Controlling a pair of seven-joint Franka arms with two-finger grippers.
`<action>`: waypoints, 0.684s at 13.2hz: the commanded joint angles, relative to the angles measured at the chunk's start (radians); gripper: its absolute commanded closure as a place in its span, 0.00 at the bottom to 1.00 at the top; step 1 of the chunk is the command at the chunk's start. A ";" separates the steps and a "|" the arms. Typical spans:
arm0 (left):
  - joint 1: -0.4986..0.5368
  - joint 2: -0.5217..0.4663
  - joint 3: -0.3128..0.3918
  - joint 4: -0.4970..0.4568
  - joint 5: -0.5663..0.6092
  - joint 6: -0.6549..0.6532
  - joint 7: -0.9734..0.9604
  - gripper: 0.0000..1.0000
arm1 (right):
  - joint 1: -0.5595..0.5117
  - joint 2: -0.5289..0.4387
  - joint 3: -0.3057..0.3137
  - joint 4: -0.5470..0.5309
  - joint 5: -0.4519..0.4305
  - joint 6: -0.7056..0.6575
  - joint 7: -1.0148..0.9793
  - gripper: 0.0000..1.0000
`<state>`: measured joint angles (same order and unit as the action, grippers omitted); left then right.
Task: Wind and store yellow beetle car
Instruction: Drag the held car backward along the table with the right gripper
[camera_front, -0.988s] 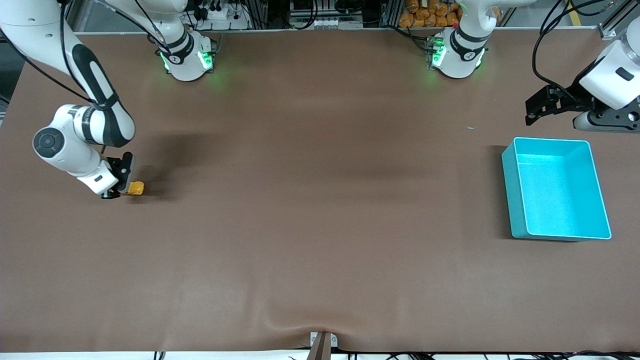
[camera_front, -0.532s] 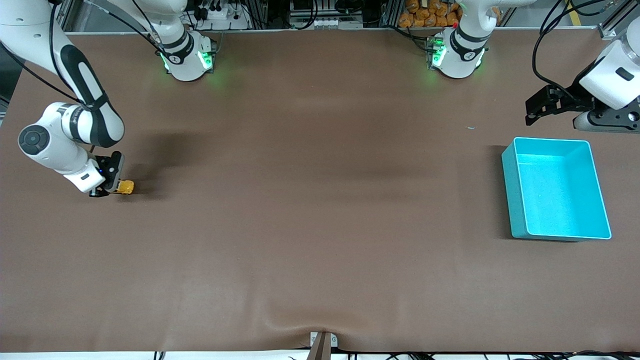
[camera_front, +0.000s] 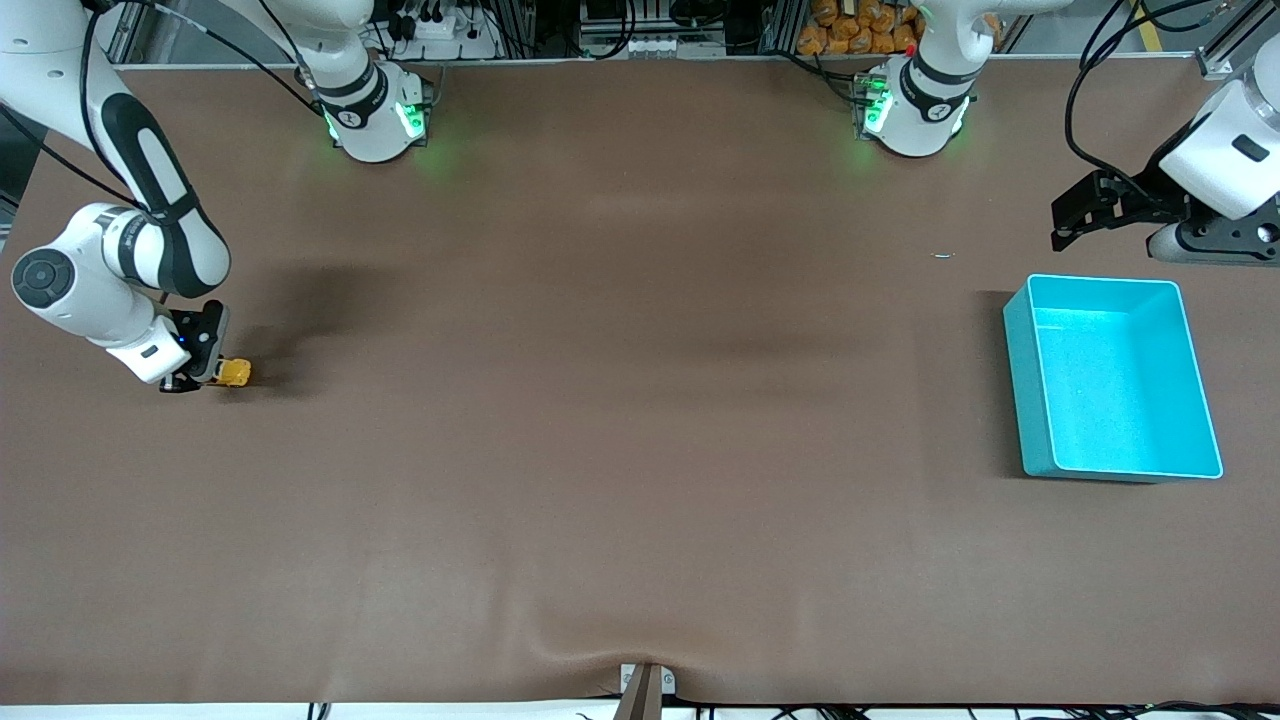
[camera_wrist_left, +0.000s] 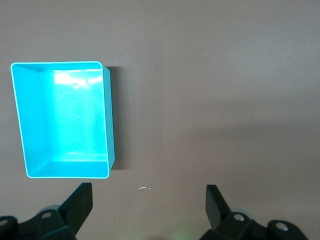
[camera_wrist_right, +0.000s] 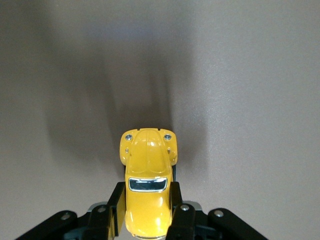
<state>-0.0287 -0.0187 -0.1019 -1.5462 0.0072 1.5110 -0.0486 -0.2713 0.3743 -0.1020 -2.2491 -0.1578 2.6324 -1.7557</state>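
The yellow beetle car sits with its wheels on the brown table at the right arm's end. My right gripper is low at the table and shut on it. In the right wrist view its two black fingers press the sides of the yellow beetle car, whose nose points away from my right gripper. My left gripper waits open and holds nothing, over the table beside the turquoise bin at the left arm's end. The left wrist view shows my left gripper with jaws wide apart.
The turquoise bin has nothing in it. A tiny pale scrap lies on the table next to it, farther from the front camera; the scrap also appears in the left wrist view. A metal bracket sits at the table's near edge.
My right gripper has slid the yellow beetle car along the table toward the right arm's end, still shut on it. The left arm has not moved.
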 joint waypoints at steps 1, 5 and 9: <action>0.003 0.008 -0.006 0.020 0.020 -0.014 -0.008 0.00 | -0.045 0.063 0.012 0.034 -0.014 0.003 -0.039 0.60; -0.005 0.008 -0.006 0.021 0.022 -0.014 -0.014 0.00 | -0.059 0.066 0.012 0.036 -0.014 0.003 -0.041 0.60; -0.010 0.006 -0.006 0.023 0.011 -0.014 -0.016 0.00 | -0.075 0.067 0.012 0.052 -0.014 0.001 -0.070 0.59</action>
<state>-0.0310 -0.0187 -0.1036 -1.5462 0.0072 1.5110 -0.0486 -0.3108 0.3896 -0.1025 -2.2262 -0.1578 2.6302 -1.7963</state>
